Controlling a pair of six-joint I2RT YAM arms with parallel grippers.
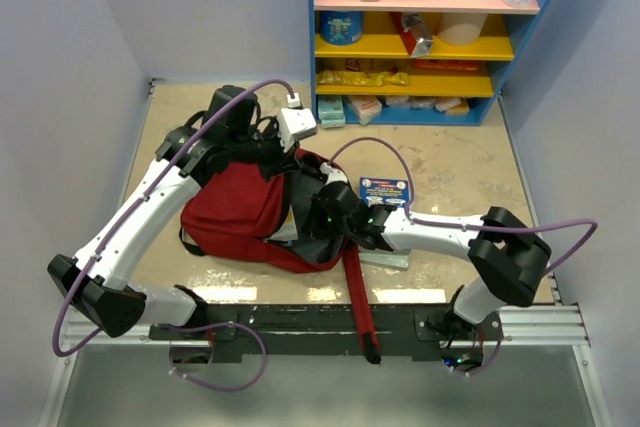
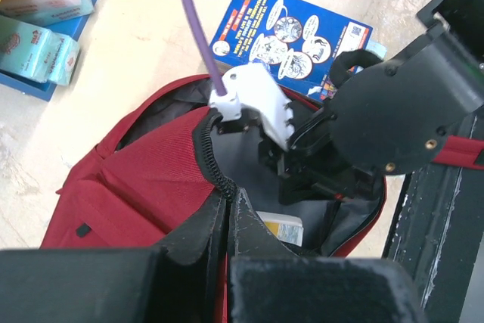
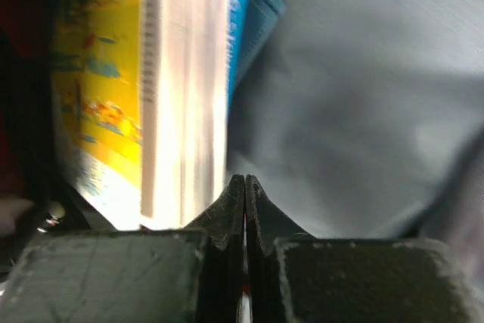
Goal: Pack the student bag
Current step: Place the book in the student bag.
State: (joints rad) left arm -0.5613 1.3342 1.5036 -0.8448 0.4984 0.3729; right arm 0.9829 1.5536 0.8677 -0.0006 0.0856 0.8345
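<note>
The dark-red student bag (image 1: 232,215) lies in the middle of the table with its mouth held open, its long red strap (image 1: 358,297) trailing over the near edge. My left gripper (image 2: 229,200) is shut on the bag's black zipper rim (image 2: 206,158) and lifts it. My right gripper (image 1: 320,215) is down inside the bag. Its jaws (image 3: 244,179) are shut against the grey lining (image 3: 348,96) with nothing seen between them. Just left of them, a yellow-covered book (image 3: 106,96) stands inside the bag; that book (image 2: 281,228) also shows in the left wrist view.
A blue booklet (image 1: 386,190) lies on the table right of the bag. A blue shelf (image 1: 315,37) with packets and bottles stands at the back. Sponge packs (image 2: 38,5) sit on its lowest level. A black rail (image 1: 300,317) runs along the near edge.
</note>
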